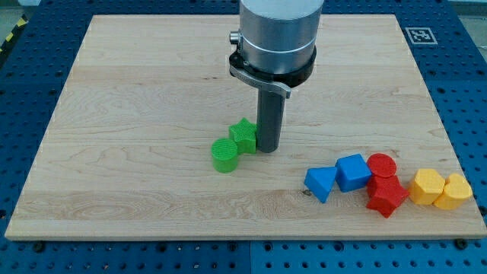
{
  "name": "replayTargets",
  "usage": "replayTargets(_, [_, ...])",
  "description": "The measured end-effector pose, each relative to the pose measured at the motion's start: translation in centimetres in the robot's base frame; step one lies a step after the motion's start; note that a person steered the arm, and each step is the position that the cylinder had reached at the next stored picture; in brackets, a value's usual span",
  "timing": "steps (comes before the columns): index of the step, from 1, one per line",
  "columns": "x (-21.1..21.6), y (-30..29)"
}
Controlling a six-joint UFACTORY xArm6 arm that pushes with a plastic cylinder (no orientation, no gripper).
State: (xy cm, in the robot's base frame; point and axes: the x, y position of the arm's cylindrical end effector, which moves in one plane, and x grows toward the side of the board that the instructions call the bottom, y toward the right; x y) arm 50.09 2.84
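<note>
My tip [267, 149] rests on the wooden board [137, 114] a little below the centre of the frame, at the lower end of the dark rod [268, 122] that hangs from the grey arm housing [277, 30] at the top centre. There is no claw here to open or close: the rod ends bare and holds nothing.

The tip stands just right of the green star-shaped block [243, 135] and looks to be touching its right side, though the contact line is too fine to be sure. The green cylinder [224, 154] sits just lower left of the star, touching it.

The other 6 blocks form a row in the lower right of the frame, well apart from the tip. From left to right: a blue triangular block [321, 183], a blue cube [353, 171] touching it, a red cylinder [382, 165] with a red star-like block [386, 195] just below it, then 2 yellow blocks side by side, the yellow left one [427, 186] roughly hexagonal and the yellow right one [454, 191] rounded, its shape unclear.
</note>
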Motion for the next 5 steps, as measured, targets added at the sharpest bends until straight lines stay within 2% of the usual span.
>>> replayTargets(3, [6.5,1.9])
replayTargets(4, [10.2,4.9])
replayTargets(5, [11.7,7.2])
